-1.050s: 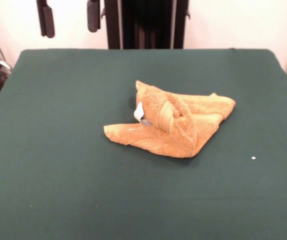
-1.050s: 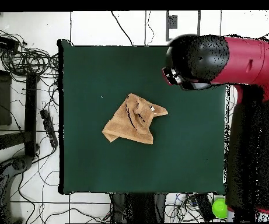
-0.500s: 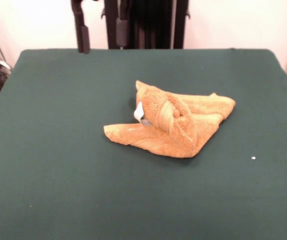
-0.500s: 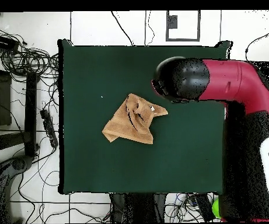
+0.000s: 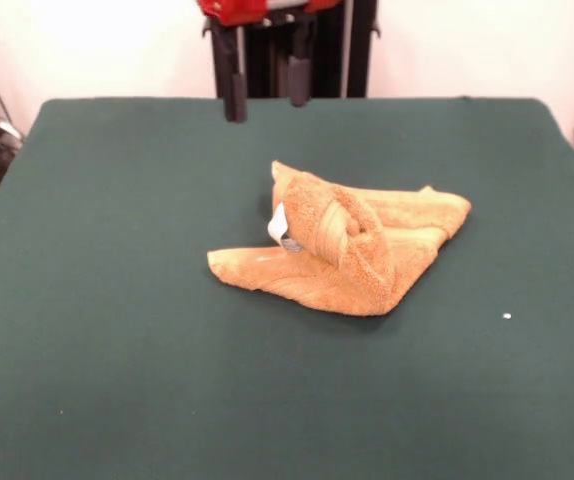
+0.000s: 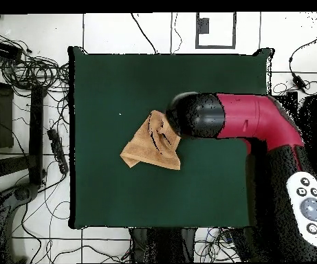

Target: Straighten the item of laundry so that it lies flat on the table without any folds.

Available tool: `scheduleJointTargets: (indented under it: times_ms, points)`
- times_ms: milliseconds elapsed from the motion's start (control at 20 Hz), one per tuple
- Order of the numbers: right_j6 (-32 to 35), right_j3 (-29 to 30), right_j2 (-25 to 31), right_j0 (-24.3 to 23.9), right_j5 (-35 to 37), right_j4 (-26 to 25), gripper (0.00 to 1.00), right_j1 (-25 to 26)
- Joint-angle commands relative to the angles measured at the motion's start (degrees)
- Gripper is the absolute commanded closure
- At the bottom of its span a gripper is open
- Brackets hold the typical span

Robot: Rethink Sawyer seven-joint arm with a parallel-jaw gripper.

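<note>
Front view shows the towel [image 5: 342, 250] crumpled mid-table [image 5: 117, 330], a thick fold humped over its middle beside a white tag [image 5: 280, 228]. Behind the towel hangs the gripper [image 5: 265, 100], fingers apart and empty, well above the cloth. This looks like the approach step; next it likely must descend onto the humped fold and pinch it.

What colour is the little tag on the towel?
White; the tag on the towel shows best in the front view.

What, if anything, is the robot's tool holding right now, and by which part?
Nothing. The tool hangs open above the dark green felt table, clear of the crumpled orange-tan terry towel.
</note>
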Motion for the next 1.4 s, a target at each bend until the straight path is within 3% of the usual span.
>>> scheduleJointTargets:
  times_ms: [50,400,650,1400]
  points:
    - [8.87,14.51,2.37,2.47,-6.78,2.33,0.0,2.45]
    - [11.1,15.29,1.57,3.54,-11.88,2.53,0.0,5.77]
    - [10.36,13.77,2.34,3.31,-16.19,2.61,0.0,11.08]
    - [3.12,5.02,6.5,0.96,-19.64,1.94,0.0,24.53]
